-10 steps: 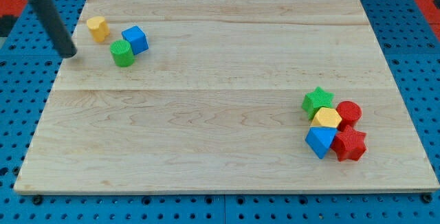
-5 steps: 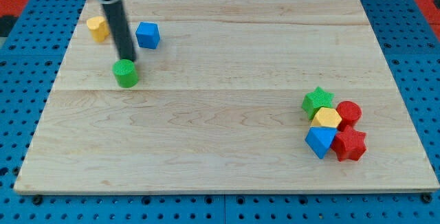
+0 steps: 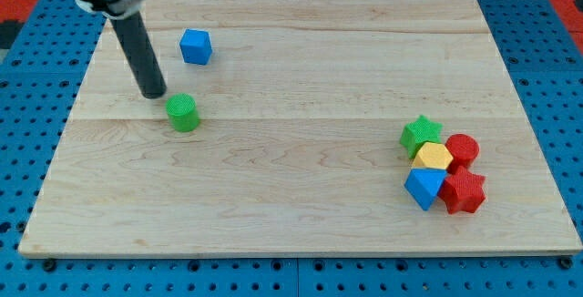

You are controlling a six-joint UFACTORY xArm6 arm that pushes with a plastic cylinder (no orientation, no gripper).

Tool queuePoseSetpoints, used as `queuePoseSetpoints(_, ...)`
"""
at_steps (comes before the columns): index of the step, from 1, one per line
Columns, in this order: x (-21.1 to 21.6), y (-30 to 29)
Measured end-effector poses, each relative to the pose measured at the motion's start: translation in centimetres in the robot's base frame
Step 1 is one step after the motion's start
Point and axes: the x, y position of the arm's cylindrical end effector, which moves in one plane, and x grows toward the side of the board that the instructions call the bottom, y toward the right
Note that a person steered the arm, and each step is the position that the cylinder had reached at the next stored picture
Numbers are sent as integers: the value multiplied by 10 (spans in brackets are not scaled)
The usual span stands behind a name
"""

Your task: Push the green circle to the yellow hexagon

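- My tip (image 3: 155,94) sat on the wooden board (image 3: 291,197) near its top-left corner, just to the view's upper left of the green circle (image 3: 183,112); a thin gap showed between them, so contact could not be confirmed.
- No jaws on this rig: the arm ended in a plain dark rod (image 3: 137,51), holding nothing.
- The rod leaned up toward the view's top-left corner, and its upper part ran out of the view.
- Green circle stood upright on the left part of the board, above the mid-height, clear of every other block.
- Blue cube (image 3: 195,46) lay toward the top edge, up and slightly right of the green circle, well apart from it and from the rod.
- Yellow hexagon (image 3: 434,158) sat near the right edge, in the lower half, well apart from the green circle.
- It was packed into a cluster: green star (image 3: 421,134) touching it at upper left, red cylinder (image 3: 463,148) at its right, blue triangle (image 3: 424,187) just below, red star (image 3: 464,191) at lower right.
- Blue pegboard (image 3: 36,151) surrounded the board on all sides.
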Motion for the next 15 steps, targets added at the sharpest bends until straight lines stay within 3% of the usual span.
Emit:
queuePoseSetpoints(1, 15, 102)
queuePoseSetpoints(2, -13, 53)
queuePoseSetpoints(3, -12, -15)
queuePoseSetpoints(4, 39, 9)
queuePoseSetpoints(5, 40, 102)
queuePoseSetpoints(6, 48, 54)
queuePoseSetpoints(7, 60, 68)
queuePoseSetpoints(9, 78, 223)
queuePoseSetpoints(10, 82, 197)
queuePoseSetpoints(11, 122, 143)
queuePoseSetpoints(13, 102, 256)
queuePoseSetpoints(14, 115, 169)
queuePoseSetpoints(15, 80, 57)
